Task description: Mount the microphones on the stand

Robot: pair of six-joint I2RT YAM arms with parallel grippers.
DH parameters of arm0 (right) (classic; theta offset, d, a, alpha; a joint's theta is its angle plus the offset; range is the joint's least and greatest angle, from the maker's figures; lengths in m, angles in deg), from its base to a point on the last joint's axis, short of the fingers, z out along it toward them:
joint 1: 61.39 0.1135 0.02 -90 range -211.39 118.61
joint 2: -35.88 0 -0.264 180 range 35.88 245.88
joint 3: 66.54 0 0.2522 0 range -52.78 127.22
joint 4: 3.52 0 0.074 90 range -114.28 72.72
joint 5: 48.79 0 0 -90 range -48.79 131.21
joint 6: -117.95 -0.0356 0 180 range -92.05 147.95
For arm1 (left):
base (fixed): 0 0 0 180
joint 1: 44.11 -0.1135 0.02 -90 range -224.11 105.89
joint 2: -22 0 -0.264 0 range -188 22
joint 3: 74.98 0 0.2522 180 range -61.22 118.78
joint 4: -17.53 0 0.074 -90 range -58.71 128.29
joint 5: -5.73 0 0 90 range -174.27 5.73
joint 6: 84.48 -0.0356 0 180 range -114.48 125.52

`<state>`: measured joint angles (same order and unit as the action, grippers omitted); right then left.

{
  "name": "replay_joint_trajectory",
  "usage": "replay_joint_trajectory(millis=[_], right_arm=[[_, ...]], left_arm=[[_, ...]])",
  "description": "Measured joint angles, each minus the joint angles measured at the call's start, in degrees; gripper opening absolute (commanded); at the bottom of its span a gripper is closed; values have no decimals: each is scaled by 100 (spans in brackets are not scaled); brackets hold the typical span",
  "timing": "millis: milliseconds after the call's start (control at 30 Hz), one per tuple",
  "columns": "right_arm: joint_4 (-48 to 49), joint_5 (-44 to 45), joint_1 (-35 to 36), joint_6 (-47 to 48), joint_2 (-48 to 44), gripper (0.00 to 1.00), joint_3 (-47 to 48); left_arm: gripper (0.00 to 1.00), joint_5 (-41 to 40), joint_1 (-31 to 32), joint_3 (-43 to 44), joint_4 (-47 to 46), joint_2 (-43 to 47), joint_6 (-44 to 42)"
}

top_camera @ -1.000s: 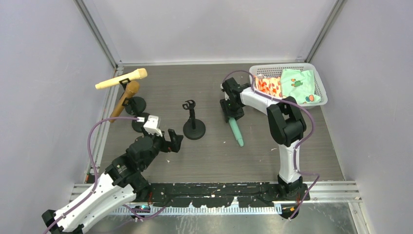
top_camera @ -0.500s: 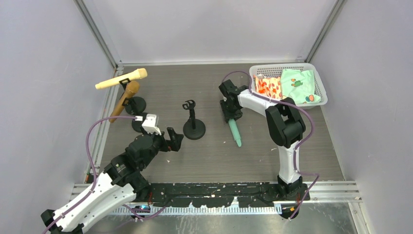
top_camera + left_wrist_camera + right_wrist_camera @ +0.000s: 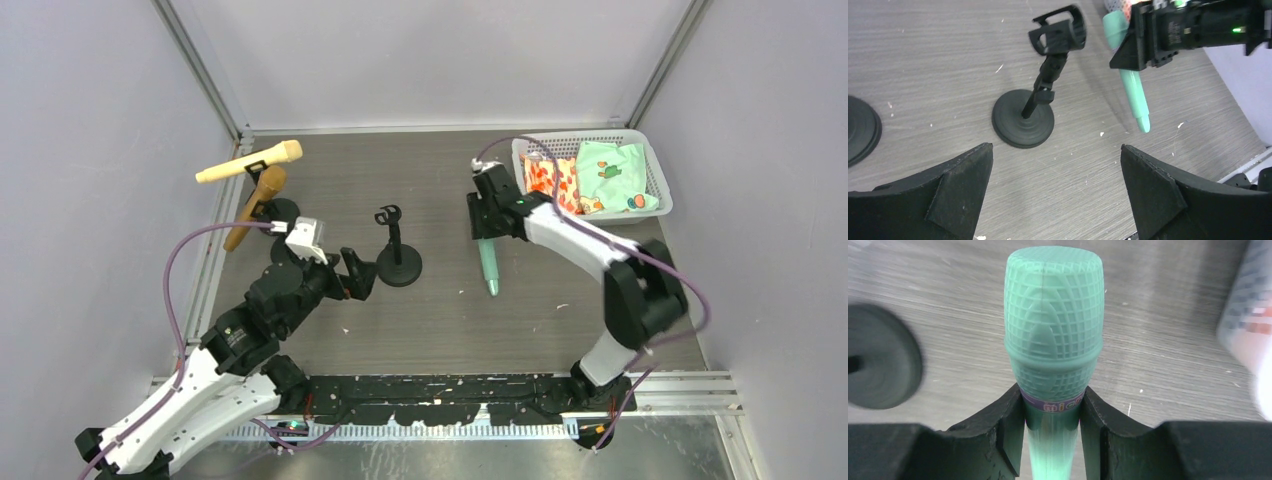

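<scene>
Right gripper (image 3: 486, 228) pinches mint-green microphone (image 3: 489, 266), perhaps airborne, between stand (image 3: 397, 246) and basket (image 3: 580, 137)

Diffuse, even light is falling from overhead, keeping the wood-grain table (image 3: 440, 320) bright and throwing only faint, soft-edged shadows beside the empty stand (image 3: 1024, 120). In the right wrist view the mint-green microphone (image 3: 1053, 330) is showing crisp while the dark round base (image 3: 878, 362), left, and the basket (image 3: 1248, 330), right, are smearing with blur

Pale grey walls (image 3: 430, 60) around me on three sides, metal posts (image 3: 201, 70) in far corners, dark wood-grain bench (image 3: 440, 320) below, flecked white.
</scene>
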<state>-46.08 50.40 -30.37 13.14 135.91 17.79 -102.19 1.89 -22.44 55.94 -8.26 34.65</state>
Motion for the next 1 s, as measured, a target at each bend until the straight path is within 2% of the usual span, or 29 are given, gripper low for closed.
replay_joint_trajectory(millis=[133,267,400,633,767,1000], right_arm=[[601,-4,-37,-264,-1523,2,-555],[1480,-575,-389,-887,-2833,1,-1150],[1941,-876,-758,-1495,-3637,1,-1539],[2688,-1078,-684,-2492,-4804,1,-2072],[3053,-767,-302,-2776,-5357,1,-2363],[3226,278,1198,-2787,-5442,1,-2415]], left_arm=[[100,201,0,345,-17,-181,-177],[100,411,0,614,-111,-348,-297],[100,667,0,903,-245,-647,-417],[100,1119,85,1504,-745,-1537,-518],[100,1121,544,1670,-1003,-1998,-614],[100,809,1504,1847,-1539,-2621,-979]])
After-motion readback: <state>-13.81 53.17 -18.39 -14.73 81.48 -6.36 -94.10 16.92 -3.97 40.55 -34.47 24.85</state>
